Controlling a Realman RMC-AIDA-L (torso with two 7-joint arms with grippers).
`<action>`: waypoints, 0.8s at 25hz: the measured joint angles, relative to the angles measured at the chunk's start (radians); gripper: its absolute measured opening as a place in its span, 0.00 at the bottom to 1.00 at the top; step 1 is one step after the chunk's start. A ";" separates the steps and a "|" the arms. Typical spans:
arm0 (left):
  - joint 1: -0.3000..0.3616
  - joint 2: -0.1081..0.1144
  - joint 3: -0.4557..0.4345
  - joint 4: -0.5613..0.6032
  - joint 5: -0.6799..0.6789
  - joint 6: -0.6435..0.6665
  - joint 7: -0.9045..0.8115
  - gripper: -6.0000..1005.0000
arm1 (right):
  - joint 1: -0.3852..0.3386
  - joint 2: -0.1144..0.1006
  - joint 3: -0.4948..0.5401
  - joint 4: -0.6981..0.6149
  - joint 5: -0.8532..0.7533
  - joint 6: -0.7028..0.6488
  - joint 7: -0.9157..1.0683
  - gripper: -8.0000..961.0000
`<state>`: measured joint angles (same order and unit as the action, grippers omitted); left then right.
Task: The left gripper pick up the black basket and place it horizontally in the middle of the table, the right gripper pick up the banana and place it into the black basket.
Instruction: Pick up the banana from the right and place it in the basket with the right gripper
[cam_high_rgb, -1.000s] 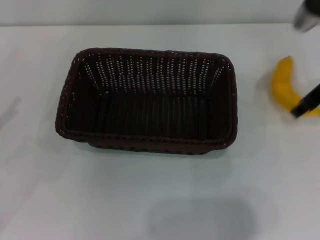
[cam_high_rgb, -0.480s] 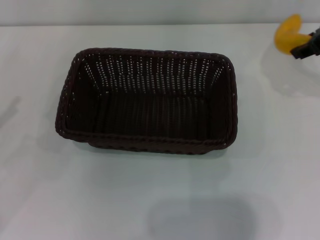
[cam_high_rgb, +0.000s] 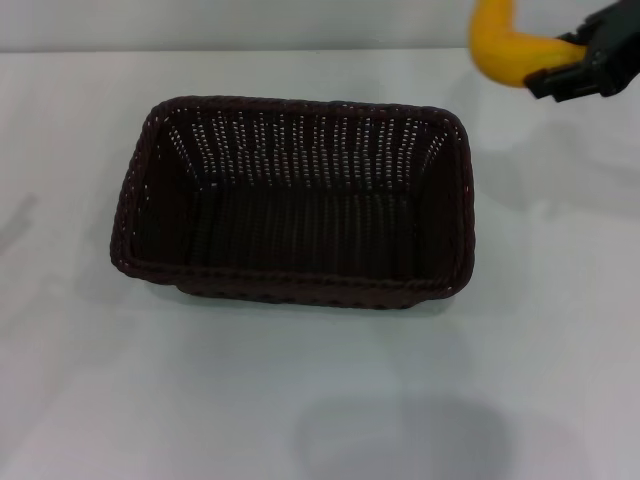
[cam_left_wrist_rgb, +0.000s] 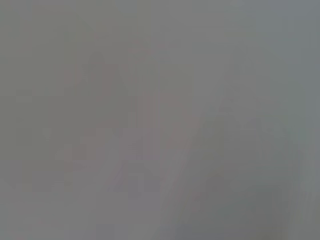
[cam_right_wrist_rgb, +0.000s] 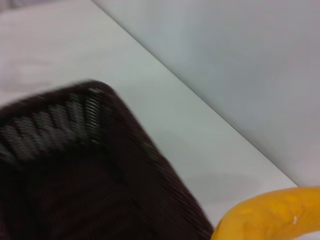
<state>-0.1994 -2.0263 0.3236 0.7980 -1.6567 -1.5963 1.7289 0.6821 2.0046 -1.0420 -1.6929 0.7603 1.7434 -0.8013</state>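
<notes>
The black basket lies lengthwise across the middle of the white table, open side up and empty. My right gripper is at the top right of the head view, shut on the yellow banana and holding it in the air above the table, beyond the basket's far right corner. In the right wrist view the banana shows close up, with the basket to the left of it. The left gripper is out of view; the left wrist view shows only blank grey.
The table's far edge runs along the top of the head view, with a pale wall behind it. A soft shadow lies on the table in front of the basket.
My right gripper has lifted the banana off the table at the right and carried it up and leftward toward the basket. The basket has not moved.
</notes>
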 joint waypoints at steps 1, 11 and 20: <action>0.000 -0.001 0.000 0.000 -0.003 0.000 0.000 0.89 | -0.009 0.000 -0.001 -0.015 0.032 0.011 -0.010 0.46; -0.006 -0.012 0.000 0.000 -0.009 -0.008 0.000 0.89 | -0.012 0.006 -0.167 0.125 0.336 0.026 -0.207 0.46; 0.001 -0.022 0.000 0.000 -0.009 -0.012 0.008 0.89 | 0.113 0.011 -0.257 0.400 0.386 -0.058 -0.266 0.47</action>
<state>-0.1987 -2.0479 0.3237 0.7976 -1.6655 -1.6082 1.7365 0.7948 2.0152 -1.2988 -1.2925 1.1462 1.6857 -1.0670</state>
